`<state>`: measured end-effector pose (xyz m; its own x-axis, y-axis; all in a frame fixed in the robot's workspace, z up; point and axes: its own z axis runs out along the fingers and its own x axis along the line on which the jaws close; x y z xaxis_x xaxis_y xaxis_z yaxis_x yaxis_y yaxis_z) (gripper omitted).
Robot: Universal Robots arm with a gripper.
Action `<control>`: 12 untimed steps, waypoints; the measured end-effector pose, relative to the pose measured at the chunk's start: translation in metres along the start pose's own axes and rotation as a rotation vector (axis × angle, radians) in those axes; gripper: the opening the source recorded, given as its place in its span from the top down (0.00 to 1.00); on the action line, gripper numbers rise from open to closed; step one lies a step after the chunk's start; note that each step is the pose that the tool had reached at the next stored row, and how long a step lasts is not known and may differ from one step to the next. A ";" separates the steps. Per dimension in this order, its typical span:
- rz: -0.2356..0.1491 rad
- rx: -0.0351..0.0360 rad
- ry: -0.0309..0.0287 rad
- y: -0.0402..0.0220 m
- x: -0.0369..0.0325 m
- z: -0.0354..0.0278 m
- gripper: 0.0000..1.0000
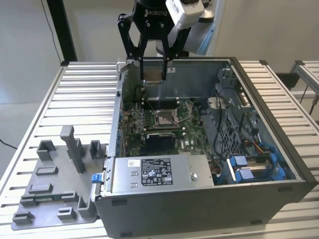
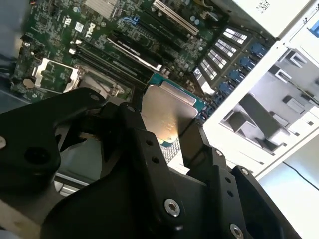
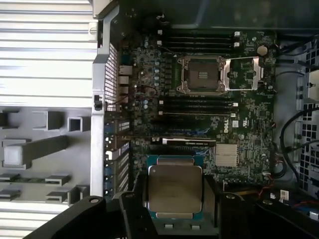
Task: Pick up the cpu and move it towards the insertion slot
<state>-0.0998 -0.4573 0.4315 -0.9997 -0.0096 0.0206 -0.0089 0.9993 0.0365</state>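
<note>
Black two-fingered pincer [image 1: 152, 63]: clamped the small flat silvery-faced square cpu [image 3: 175, 192] by its edges, above the open case. Metal-framed brownish-centred insertion slot [image 1: 165, 117]: below, apart. Advice: carry level, align squarely.

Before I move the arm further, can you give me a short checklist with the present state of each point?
1. cpu held between the fingers: ok, in both wrist views.
2. cpu lifted clear of the motherboard: ok, it hangs above the computer case in the exterior view.
3. insertion slot open, cover swung aside: ok.
4. cpu over the slot: not ok, it is off to one side.
5. Slot pins undamaged: cannot tell.
</note>
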 end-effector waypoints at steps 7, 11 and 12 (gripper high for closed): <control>0.000 0.0002 0.0000 0.0000 -0.0094 0.0005 1.00; 0.000 0.0001 0.0000 0.0003 -0.0175 0.0008 1.00; 0.000 0.0001 0.0000 0.0003 -0.0199 0.0009 1.00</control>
<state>-0.0800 -0.4567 0.4302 -0.9997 -0.0096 0.0206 -0.0089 0.9993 0.0364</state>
